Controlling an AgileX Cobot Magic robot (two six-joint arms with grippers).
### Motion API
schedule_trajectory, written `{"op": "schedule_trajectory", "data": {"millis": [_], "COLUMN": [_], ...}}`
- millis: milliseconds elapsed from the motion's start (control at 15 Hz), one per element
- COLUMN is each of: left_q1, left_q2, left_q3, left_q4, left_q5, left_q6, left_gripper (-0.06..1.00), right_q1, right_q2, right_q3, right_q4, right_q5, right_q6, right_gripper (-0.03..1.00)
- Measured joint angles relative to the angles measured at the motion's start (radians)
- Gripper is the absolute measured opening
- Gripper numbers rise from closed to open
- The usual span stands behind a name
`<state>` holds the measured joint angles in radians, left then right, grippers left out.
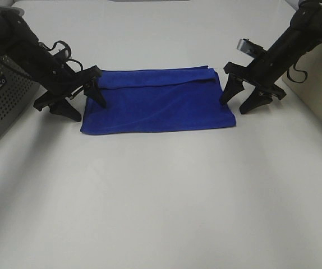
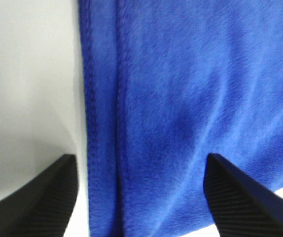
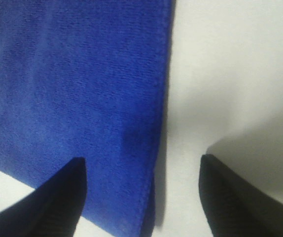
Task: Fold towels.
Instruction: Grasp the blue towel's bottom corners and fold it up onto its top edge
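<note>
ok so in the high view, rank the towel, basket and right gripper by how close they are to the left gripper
1. Towel: right at the left gripper, whose open jaws straddle its left edge.
2. Basket: far left of the view, on the gripper's other side.
3. Right gripper: at the towel's opposite, right end.

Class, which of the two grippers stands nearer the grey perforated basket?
The left gripper, beside the basket; the right gripper stands across the blue towel from it.
</note>
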<state>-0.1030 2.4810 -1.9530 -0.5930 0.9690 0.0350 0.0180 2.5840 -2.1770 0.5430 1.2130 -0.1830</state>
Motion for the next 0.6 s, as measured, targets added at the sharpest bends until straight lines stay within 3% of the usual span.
{"op": "schedule_trajectory", "data": {"millis": [200,333,400,600], "left_q1": [-0.023,-0.054,-0.062,-0.065], "left_q2": [0.004,0.008,0.011,0.019], "left_q3": [-0.005,-0.005,-0.005,-0.005], "left_q4": [0.002,0.007,0.012,0.046], "left_q5": [0.003,0.004,0.004,0.009], "left_q6": [-0.004,-0.006,-0.010,-0.049], "left_gripper": [0.65,0.56,0.48,0.08], "right_q1": [0.025,0.033,0.033,0.033], "right_q2": [0.000,0.007,0.011,0.013], "right_q3": [0.002,0.002,0.002,0.005], "right_q4": [0.009,0.008,0.008,-0.042], "right_q5": [0.002,0.003,0.003,0.003], "right_q6": [-0.016,-0.016,-0.009,0.022], "right_gripper": [0.63,0.50,0.41,0.02]}}
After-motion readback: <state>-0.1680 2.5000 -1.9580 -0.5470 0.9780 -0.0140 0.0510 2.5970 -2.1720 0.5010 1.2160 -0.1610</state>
